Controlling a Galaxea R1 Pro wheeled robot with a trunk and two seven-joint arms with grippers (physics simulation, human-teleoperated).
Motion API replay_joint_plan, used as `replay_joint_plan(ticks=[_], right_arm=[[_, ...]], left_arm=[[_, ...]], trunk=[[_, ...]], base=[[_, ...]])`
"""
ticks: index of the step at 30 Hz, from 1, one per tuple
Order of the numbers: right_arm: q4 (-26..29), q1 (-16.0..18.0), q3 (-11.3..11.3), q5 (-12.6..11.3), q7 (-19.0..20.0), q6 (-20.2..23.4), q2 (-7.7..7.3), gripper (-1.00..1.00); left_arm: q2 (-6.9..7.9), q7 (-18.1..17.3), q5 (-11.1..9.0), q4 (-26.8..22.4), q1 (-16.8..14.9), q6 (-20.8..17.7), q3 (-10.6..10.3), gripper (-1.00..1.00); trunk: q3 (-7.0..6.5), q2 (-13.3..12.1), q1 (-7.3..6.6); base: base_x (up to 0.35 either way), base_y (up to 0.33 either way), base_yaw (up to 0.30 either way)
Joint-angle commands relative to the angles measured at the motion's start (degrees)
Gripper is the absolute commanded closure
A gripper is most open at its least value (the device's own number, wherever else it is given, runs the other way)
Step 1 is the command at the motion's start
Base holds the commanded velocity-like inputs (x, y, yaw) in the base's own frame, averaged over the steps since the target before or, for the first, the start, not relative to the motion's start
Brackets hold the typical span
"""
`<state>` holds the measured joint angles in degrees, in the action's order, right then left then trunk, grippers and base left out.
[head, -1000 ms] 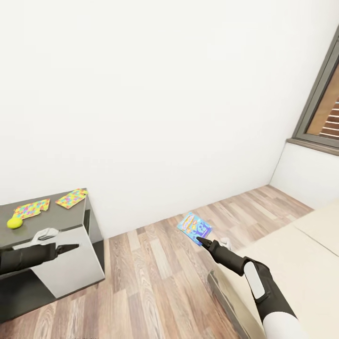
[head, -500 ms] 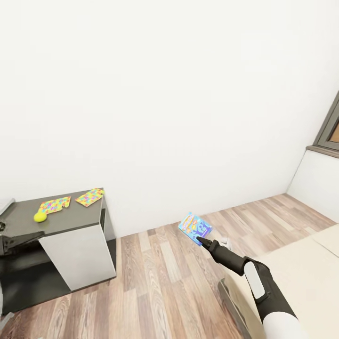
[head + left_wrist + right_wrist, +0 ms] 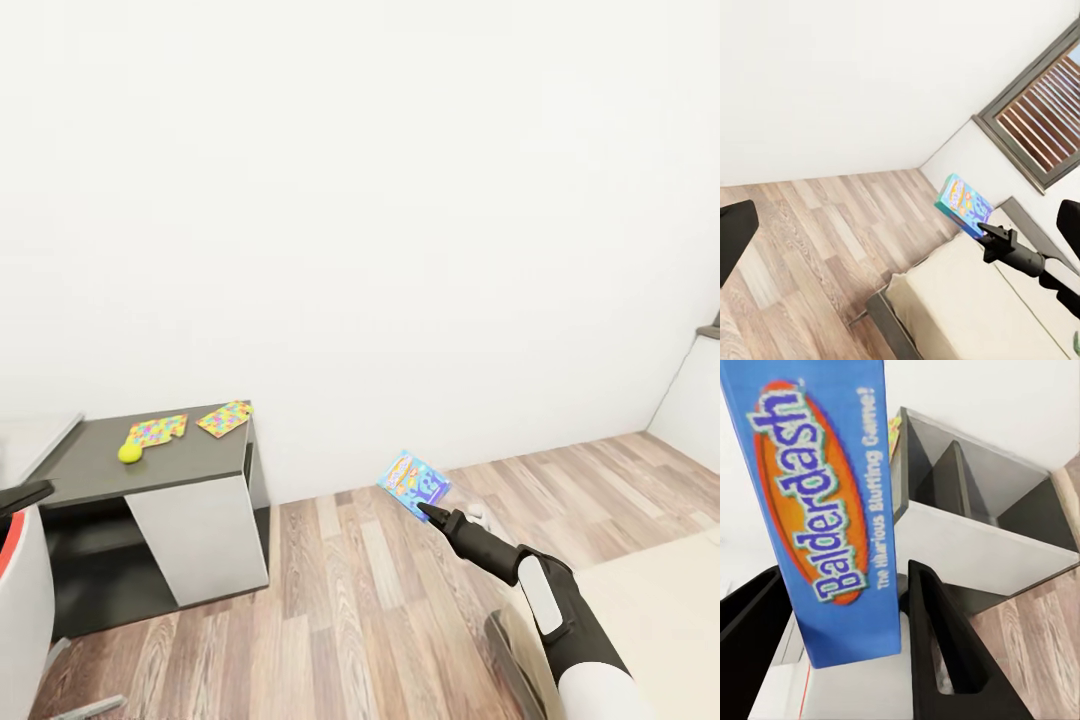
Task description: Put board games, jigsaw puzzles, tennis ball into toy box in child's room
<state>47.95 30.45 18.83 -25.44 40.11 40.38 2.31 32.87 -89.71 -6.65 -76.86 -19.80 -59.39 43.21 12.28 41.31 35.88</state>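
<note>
Firmly, right gripper [image 3: 844, 637] pinches flat glossy blue board game [image 3: 832, 502].

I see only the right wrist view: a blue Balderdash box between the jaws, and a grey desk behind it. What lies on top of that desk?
Observer: In the head view, a jigsaw puzzle and a second puzzle lie flat on the dark desk top, side by side near the wall.
Operator: And the tennis ball?
Observer: The tennis ball sits on the same top, at the front corner of the jigsaw puzzle, touching it or nearly so.
Operator: What is next to the right arm?
Observer: The bed, with its beige cover, is close on that arm's right side. The board game is held out ahead of it.
</note>
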Motion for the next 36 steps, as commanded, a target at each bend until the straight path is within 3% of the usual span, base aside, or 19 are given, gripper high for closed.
replay_joint_plan(ticks=[1,11,15,20,36], right_arm=[[0.04,0.05,0.24,-0.20,0.15,0.41,0.06,1.00],[0.04,0.05,0.14,-0.14,0.23,0.36,0.06,1.00],[0.04,0.05,-2.84,-0.18,0.14,-1.23,-0.01,1.00],[0.04,0.05,-4.44,-0.21,0.07,-2.79,-0.03,1.00],[0.04,0.05,-4.82,-0.22,0.06,-3.28,-0.03,1.00]], left_arm=[[0.00,-0.30,0.15,0.02,-0.06,-0.61,0.04,-1.00],[-0.03,-0.30,0.21,0.04,-0.06,-0.61,0.06,-1.00],[-0.03,-0.30,0.23,0.04,-0.06,-0.61,0.04,-1.00],[-0.07,-0.30,0.23,0.04,-0.06,-0.61,0.04,-1.00],[-0.08,-0.30,0.32,0.03,-0.06,-0.61,-0.05,-1.00]], trunk=[[-0.18,-0.35,-0.21],[-2.72,-4.36,-2.41],[-3.74,-5.96,-3.29],[-5.01,-7.97,-4.38],[-8.82,-14.38,-7.90]], base=[[0.000,0.000,0.192],[0.000,0.000,0.191],[0.000,0.000,0.191],[0.000,0.000,0.193],[0.000,0.000,0.233]])
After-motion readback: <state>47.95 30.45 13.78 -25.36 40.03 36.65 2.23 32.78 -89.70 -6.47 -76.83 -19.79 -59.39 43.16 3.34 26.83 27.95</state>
